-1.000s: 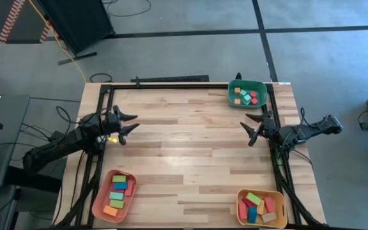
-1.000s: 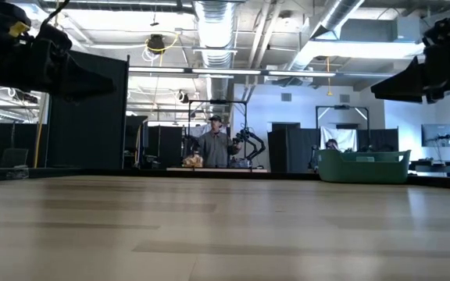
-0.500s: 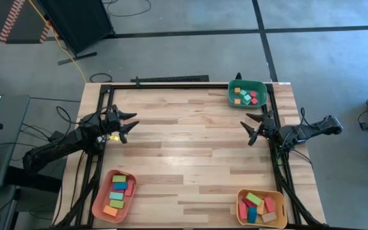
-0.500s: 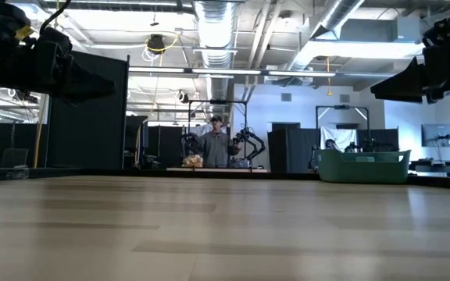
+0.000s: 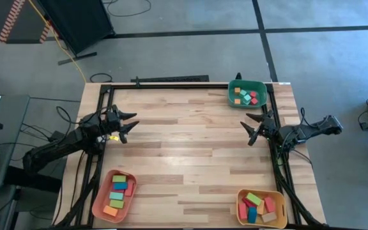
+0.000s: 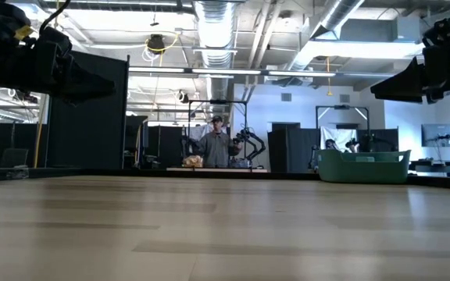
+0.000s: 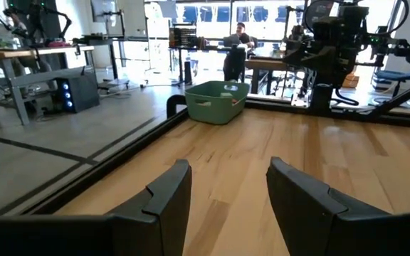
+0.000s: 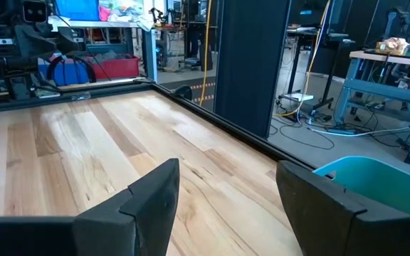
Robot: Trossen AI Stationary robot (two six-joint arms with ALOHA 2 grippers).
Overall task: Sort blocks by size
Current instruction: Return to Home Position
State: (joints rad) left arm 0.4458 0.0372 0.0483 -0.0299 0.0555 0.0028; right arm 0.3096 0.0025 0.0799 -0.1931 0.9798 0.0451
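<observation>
Blocks: the blocks [image 5: 117,195] all sit in three trays near the table's corners.
Trays: green tray [image 5: 259,85] at 1 o'clock, pink tray [image 5: 99,199] at 7 o'clock, yellow tray [image 5: 241,211] at 5 o'clock.
Which way: in the pink tray the long blocks lie flat in a row, long sides running about 9 to 3 o'clock. In the yellow tray they look jumbled, but they are too small to be sure.
Left gripper [image 5: 130,125]: at 9 o'clock, pointing to 3 o'clock, fingers part open, holding nothing.
Right gripper [image 5: 251,128]: at 3 o'clock, pointing to 9 o'clock, part open too, holding nothing.
Look: bright plain-coloured blocks, smooth round-cornered trays, a pale wood-plank table [image 5: 184,147].
</observation>
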